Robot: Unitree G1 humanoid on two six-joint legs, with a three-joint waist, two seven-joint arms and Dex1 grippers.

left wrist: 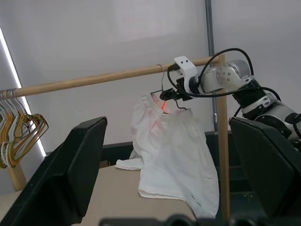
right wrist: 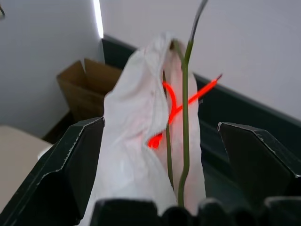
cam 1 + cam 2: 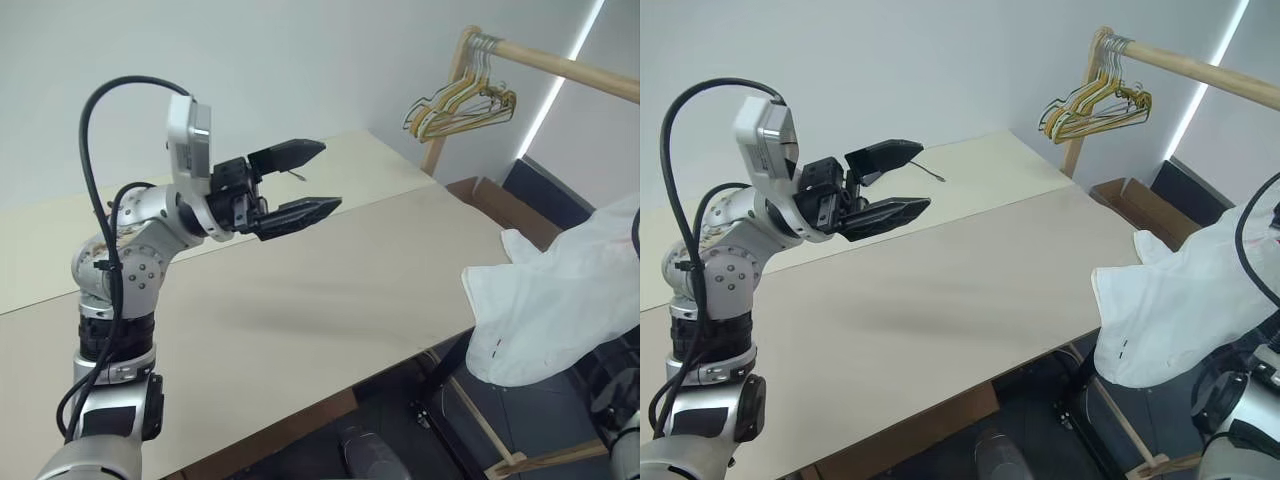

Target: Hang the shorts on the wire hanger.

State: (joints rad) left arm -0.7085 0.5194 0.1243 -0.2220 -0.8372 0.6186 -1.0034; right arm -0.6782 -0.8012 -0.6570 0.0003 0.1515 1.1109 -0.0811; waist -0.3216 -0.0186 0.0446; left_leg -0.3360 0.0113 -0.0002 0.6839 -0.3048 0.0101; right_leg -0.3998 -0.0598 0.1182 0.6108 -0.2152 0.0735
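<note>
Bench (image 3: 300,300): broad pale top, below and ahead of the left hand (image 3: 300,185). That hand is raised over it, fingers spread wide, grasping nothing. Risk here is low; a sweep towards the rail would be the only cause of contact.

Wooden rail (image 1: 94,81): horizontal pole on an upright post, just above the right hand (image 1: 169,94). Risk: a hand that rises or swings could knock the rail and shake whatever hangs there.

Shorts (image 1: 171,155): white cloth, draped from the wire hanger (image 2: 184,117) directly in front of the right hand, lower edge trailing onto the bench corner. Risk: the cloth sits bunched to one side, so it may slide off the wire if jolted; the trailing hem could drag if the hanger swings.

Right hand: fingers parted on either side of the hanger wire and cloth, gripping neither. Risk: pulled back at an angle, a finger could snag wire or fabric and unhook it.

Spare hangers (image 3: 460,105): cluster at the far end of the rail, well apart from both hands. No evident risk.

Wire hanger: thin, its hook appears to be over the rail. Whether it seats fully cannot be told; a shallow seat would let it drop.
</note>
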